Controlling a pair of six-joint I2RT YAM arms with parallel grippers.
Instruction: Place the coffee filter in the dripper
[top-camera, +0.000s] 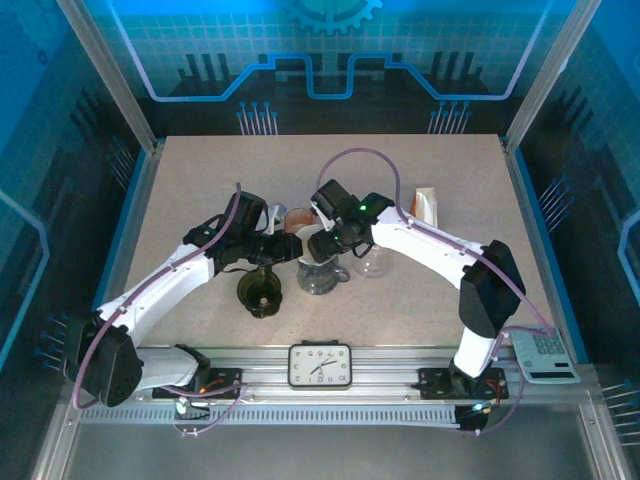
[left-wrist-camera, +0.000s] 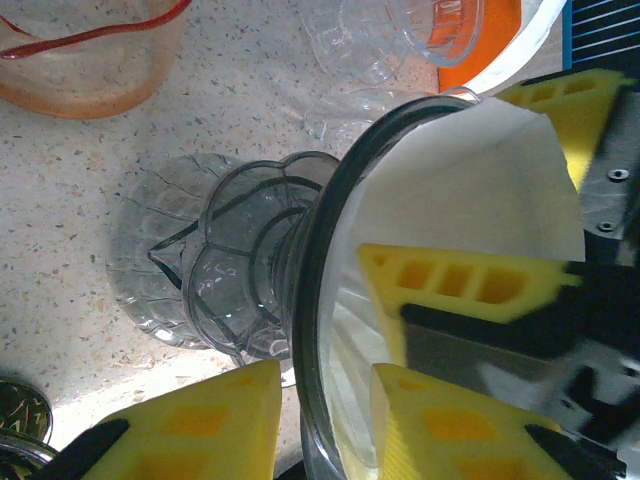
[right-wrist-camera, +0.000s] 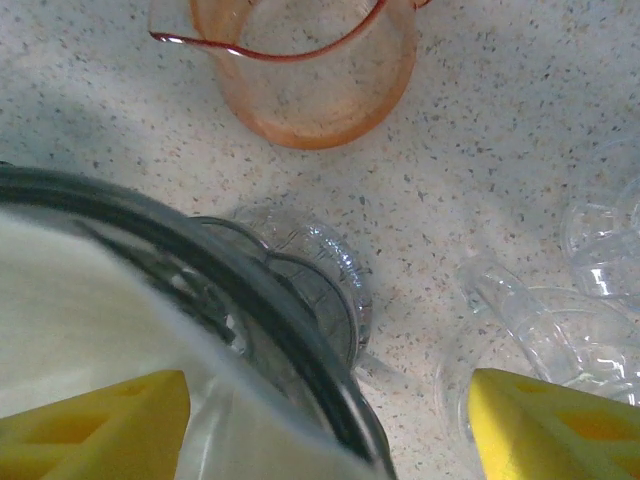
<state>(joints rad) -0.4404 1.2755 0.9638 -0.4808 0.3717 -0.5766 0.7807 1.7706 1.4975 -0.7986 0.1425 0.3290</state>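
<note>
the left hand (left-wrist-camera: 325, 372) is part open astride the dripper (left-wrist-camera: 250, 260) rim, one finger outside, one inside on the filter (left-wrist-camera: 470, 190). the filter lies in the dripper. the right hand (right-wrist-camera: 328, 385) is released, its left finger inside the filter, the other well clear.

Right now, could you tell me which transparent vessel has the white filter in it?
The smoky grey dripper with the dark rim; the orange-tinted cup and the clear vessels beside it hold no paper.
</note>
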